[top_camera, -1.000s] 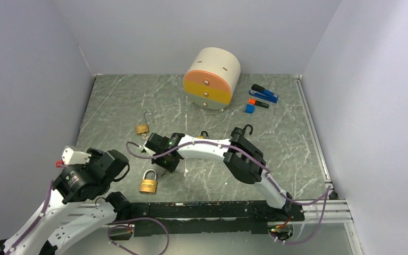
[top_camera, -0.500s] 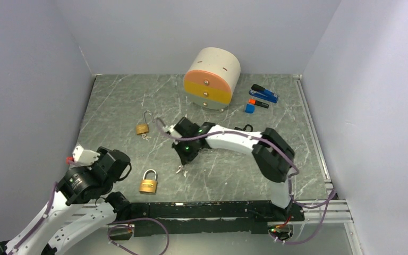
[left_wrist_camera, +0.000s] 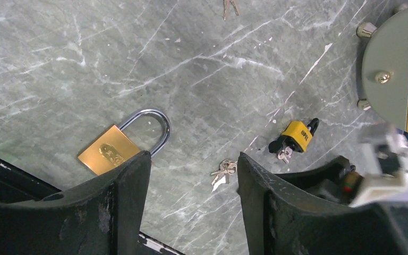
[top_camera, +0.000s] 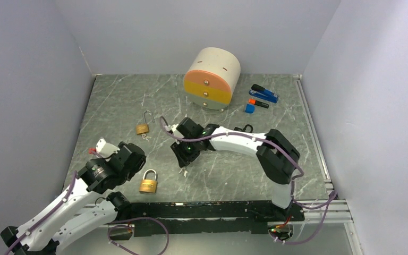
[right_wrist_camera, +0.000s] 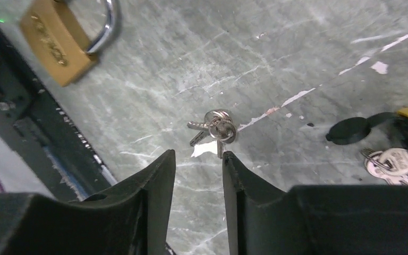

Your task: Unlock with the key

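Since right end effector (right_wrist_camera: pixel 197 157) reopened to narrow gap, empty, silver key bunch (right_wrist_camera: pixel 216 129) lies loose on grey marbled desk (top_camera: pixel 117 106), mid-near, right of brass padlock (top_camera: pixel 149 182); left end effector (left_wrist_camera: pixel 194 159) wide, swung closer to padlock. Judged: key regrasp needed.

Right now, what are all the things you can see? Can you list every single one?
shut padlock: 1, brass, near front edge
open padlock: 1, brass, left of middle
small padlock: 1, yellow and black, mid-table
key bunches: 3, silver, one loose mid-table, one by the open padlock, one by the small padlock
drawer unit: 1, cream, orange-yellow front, back
stapler: 1, blue, back right
marker: 1, orange-black, by stapler
block: 1, blue, by marker
table: 1, grey marble
left gripper: 1, black, open, empty
right gripper: 1, black, open, over the loose keys
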Tool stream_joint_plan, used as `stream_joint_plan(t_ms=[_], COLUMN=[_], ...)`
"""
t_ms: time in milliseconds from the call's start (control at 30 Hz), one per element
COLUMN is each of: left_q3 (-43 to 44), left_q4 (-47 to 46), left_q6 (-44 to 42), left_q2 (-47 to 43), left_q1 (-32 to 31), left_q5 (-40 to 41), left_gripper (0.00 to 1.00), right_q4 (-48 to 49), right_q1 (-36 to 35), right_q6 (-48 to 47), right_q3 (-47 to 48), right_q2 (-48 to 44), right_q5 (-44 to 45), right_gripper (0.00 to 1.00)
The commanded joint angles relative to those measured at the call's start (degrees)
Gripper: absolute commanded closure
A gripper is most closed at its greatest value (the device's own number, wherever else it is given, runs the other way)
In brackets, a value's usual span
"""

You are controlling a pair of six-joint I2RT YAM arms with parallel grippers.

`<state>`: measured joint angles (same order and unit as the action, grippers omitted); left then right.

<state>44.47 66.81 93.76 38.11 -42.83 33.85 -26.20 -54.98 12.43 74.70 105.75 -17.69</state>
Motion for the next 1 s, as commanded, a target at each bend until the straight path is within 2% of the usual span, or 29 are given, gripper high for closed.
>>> stream_joint_plan(t_ms=[0,333,600,800,900,967], left_q3=[0.29,-1.65,-2.52,-4.22,-5.74,-6.93], left_q4=[-1.11,-2.15,-3.45,-5.77,-8.06,-10.08], left_q6=[-0.38,-0.49,-1.97,-4.06,-4.97,-5.91], left_q2=[0.17,-0.40,-0.05,0.22,0.26,0.13], left_q1=[0.17,0.18,0.15,0.20,0.15,0.15], left_q5=[-0.33,-0.75,-1.86,-4.61,-6.48,-7.80], left_gripper=[0.35,0.34,0.34,0.34,0.33,0.33], right_q4=[-4.44,-13.68,-14.27,-14.64,-14.34,-13.23], right_q1=[-2.79,-5.54,-5.49,-4.67,-3.77,-3.08], right_q6=[-0.54,5.75,7.37,8.27,9.40,10.05], right_q3=[4.30,11.92,14.35,16.07,16.12,15.61], right_q2=[3.92,11.08,13.54,15.23,15.49,15.17], right_q5=[7.41,21.77,19.40,16.41,14.86,13.73], right_gripper=[0.57,0.56,0.54,0.68,0.73,0.82])
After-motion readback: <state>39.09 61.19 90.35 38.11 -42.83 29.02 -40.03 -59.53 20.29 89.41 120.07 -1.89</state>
